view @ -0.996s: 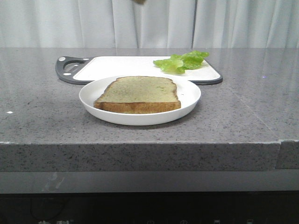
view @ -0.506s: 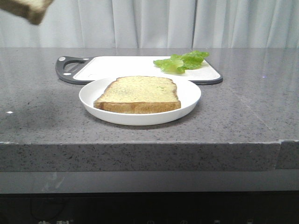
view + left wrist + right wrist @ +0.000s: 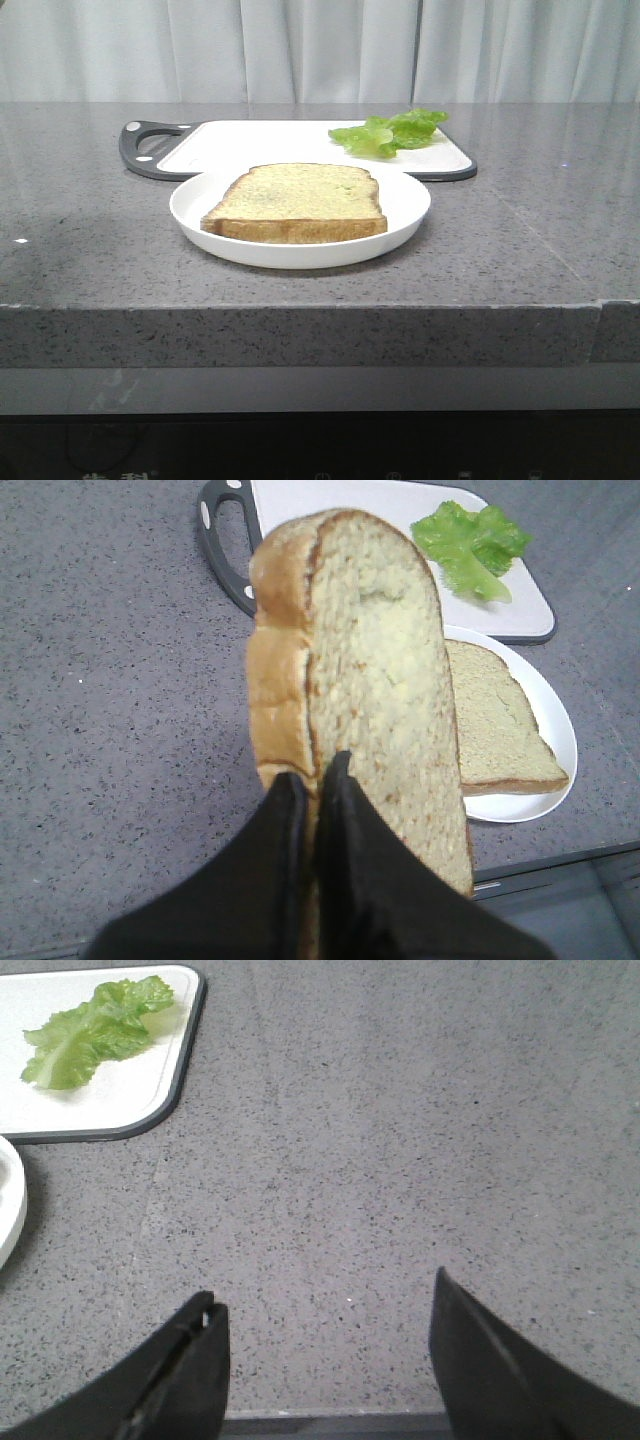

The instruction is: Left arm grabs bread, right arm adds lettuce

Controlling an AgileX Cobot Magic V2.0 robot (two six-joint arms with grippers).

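My left gripper [image 3: 315,775] is shut on the bread [image 3: 370,660], a thick slice with a golden crust and a pale speckled face. It holds the slice on edge, high above the counter. A thinner slice with a greenish face [image 3: 295,200] lies on the white plate [image 3: 400,215]; the left wrist view also shows it [image 3: 495,730]. The lettuce [image 3: 390,131] lies on the right end of the white cutting board [image 3: 260,140], and also shows in both wrist views [image 3: 470,545] [image 3: 95,1028]. My right gripper [image 3: 325,1305] is open and empty over bare counter, well apart from the lettuce. Neither arm shows in the front view.
The cutting board has a dark grey rim and handle [image 3: 150,145] and lies just behind the plate. The grey speckled counter [image 3: 520,230] ends in a front edge close under my right gripper. White curtains hang behind the counter.
The held bread slice moved from the top centre of the front view to the top left corner and then out of that view. The plate, its slice and the lettuce have not moved.
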